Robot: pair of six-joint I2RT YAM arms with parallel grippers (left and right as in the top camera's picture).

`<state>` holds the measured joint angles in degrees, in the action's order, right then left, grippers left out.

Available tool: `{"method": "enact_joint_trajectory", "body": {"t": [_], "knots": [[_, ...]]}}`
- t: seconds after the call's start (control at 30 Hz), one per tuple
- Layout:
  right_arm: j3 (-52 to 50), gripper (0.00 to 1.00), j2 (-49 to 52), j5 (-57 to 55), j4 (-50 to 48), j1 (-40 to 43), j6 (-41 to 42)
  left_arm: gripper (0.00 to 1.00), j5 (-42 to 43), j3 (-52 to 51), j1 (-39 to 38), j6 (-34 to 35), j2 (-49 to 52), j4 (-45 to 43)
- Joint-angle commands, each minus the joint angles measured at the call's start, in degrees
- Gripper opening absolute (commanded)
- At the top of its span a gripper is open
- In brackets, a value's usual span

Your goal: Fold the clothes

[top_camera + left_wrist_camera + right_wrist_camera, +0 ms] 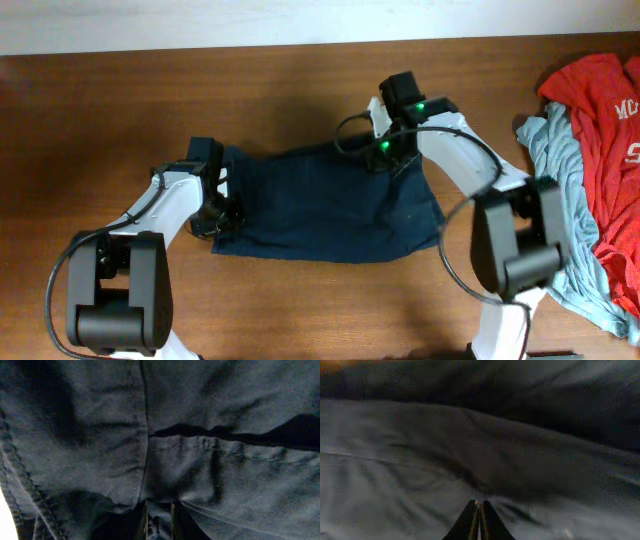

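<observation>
A dark navy garment (330, 205) lies spread on the wooden table (300, 80) at the centre. My left gripper (222, 208) is at its left edge. In the left wrist view its fingers (159, 522) are shut on a fold of the navy garment (200, 460), near a seam. My right gripper (386, 150) is at the garment's upper right corner. In the right wrist view its fingertips (479, 505) are pressed together on the navy garment (420, 460), and wrinkles radiate from them.
A red shirt (600, 110) and a light blue garment (562, 180) lie piled at the table's right edge. A white wall strip runs along the back.
</observation>
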<state>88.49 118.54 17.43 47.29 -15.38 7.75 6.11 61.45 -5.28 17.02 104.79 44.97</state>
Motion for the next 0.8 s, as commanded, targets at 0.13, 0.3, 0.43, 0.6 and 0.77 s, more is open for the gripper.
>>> {"method": "enact_joint_trajectory", "body": {"t": [0.13,0.3,0.43,0.6,0.77], "knots": [[-0.20,0.04,7.04,-2.62,-3.39,0.55,1.64,0.19,-5.35,-1.36,0.74,-1.97,3.04,-0.63],[-0.13,0.04,7.30,-12.35,-7.69,3.58,2.14,0.19,-9.22,-1.36,0.74,-1.97,3.04,1.66],[-0.02,0.04,7.30,-14.71,-9.14,7.76,2.19,0.18,-10.47,-1.36,0.79,-1.95,3.04,1.77],[0.31,0.04,7.30,-12.72,-8.07,13.22,2.14,0.19,-10.49,-1.36,2.08,-1.95,3.04,1.75],[1.22,0.04,6.60,-2.58,-4.26,17.09,-0.11,0.20,-10.27,-0.46,4.15,-2.16,3.04,1.40]]}}
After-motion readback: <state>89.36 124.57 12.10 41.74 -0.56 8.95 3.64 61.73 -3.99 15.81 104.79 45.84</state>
